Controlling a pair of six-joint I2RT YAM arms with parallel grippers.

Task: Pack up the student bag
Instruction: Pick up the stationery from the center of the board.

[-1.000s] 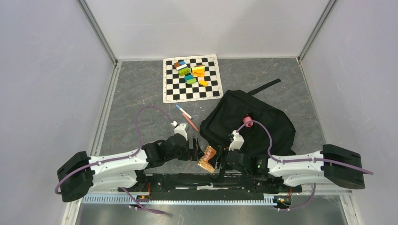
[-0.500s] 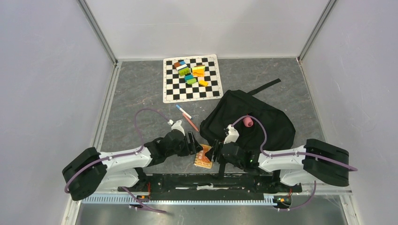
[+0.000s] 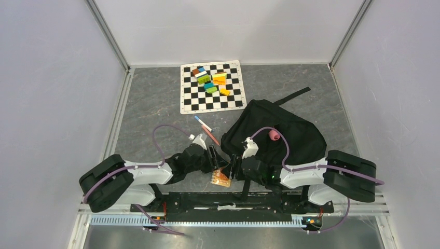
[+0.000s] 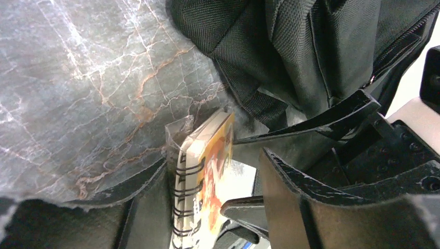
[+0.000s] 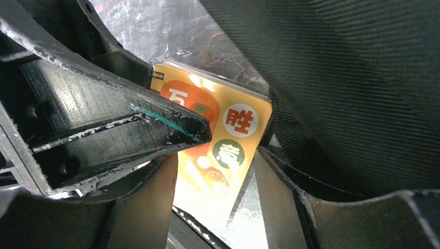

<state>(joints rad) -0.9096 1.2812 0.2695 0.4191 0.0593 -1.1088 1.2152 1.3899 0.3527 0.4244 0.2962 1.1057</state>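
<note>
The black backpack [image 3: 283,132] lies slumped on the table right of centre; its fabric fills the top of the left wrist view [image 4: 311,46] and the right of the right wrist view [image 5: 358,78]. A small orange spiral notebook [image 3: 221,179] sits at the bag's near-left edge, tilted on its side. My left gripper [image 3: 216,160] is open; the notebook [image 4: 207,150] leans on one of its fingers with a gap to the other. My right gripper [image 3: 232,168] is open, its jaws either side of the notebook's cover [image 5: 233,129].
A black-and-white checkered mat [image 3: 193,101] with several coloured blocks [image 3: 212,80] lies at the back. Two pens [image 3: 206,129] lie left of the bag. A bag strap [image 3: 293,96] points to the back right. Walls close in on three sides.
My right gripper has moved left and my left gripper slightly right, both a little away from me, closer together. The notebook has gone from raised between them to lower and more to the left, by the bag's edge.
</note>
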